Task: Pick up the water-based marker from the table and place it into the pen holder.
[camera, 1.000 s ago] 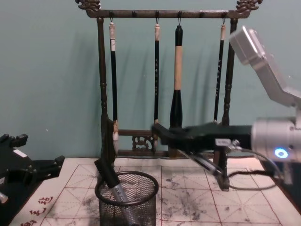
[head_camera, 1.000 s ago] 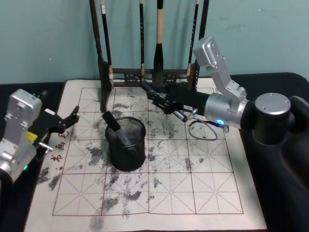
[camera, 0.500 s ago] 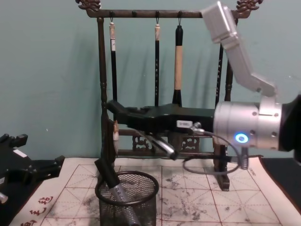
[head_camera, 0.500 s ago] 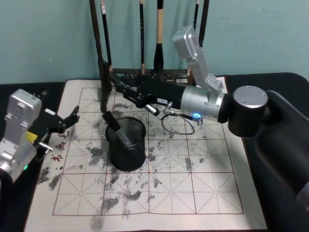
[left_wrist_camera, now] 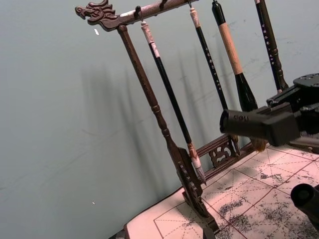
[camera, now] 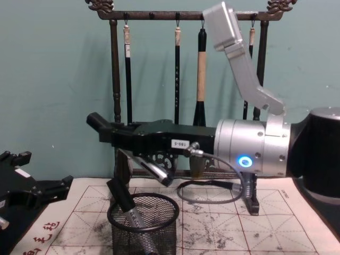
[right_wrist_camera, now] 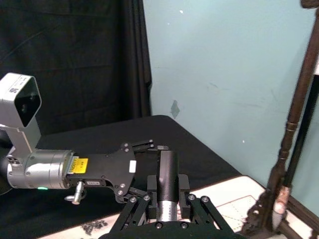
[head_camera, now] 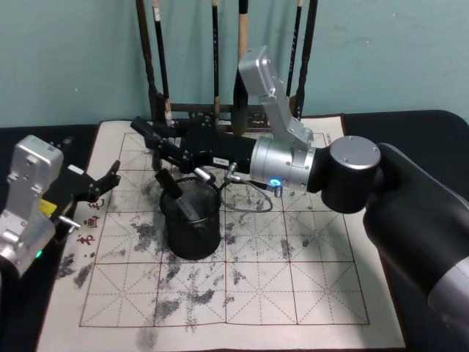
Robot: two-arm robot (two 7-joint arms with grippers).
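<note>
My right gripper (head_camera: 155, 139) is shut on a water-based marker (camera: 96, 121) with a black cap and a silver barrel (camera: 158, 172). It holds the marker tilted in the air just above the far rim of the pen holder (head_camera: 192, 221), a black wire-mesh cup (camera: 143, 226) on the table's mat (head_camera: 293, 293). The right wrist view has the marker (right_wrist_camera: 167, 177) clamped between the fingers. Another marker (head_camera: 173, 189) leans inside the holder, its black cap (camera: 120, 195) over the left rim. My left gripper (head_camera: 105, 181) is open at the mat's left edge.
A tall dark wooden brush rack (camera: 116, 95) with several hanging brushes stands right behind the holder, close to my right arm (head_camera: 293, 161). A grey cable (head_camera: 245, 202) loops under the right wrist. The mat in front of the holder is free.
My right arm has swung left with the marker, from right of the holder to over its far rim. The left arm has not moved.
</note>
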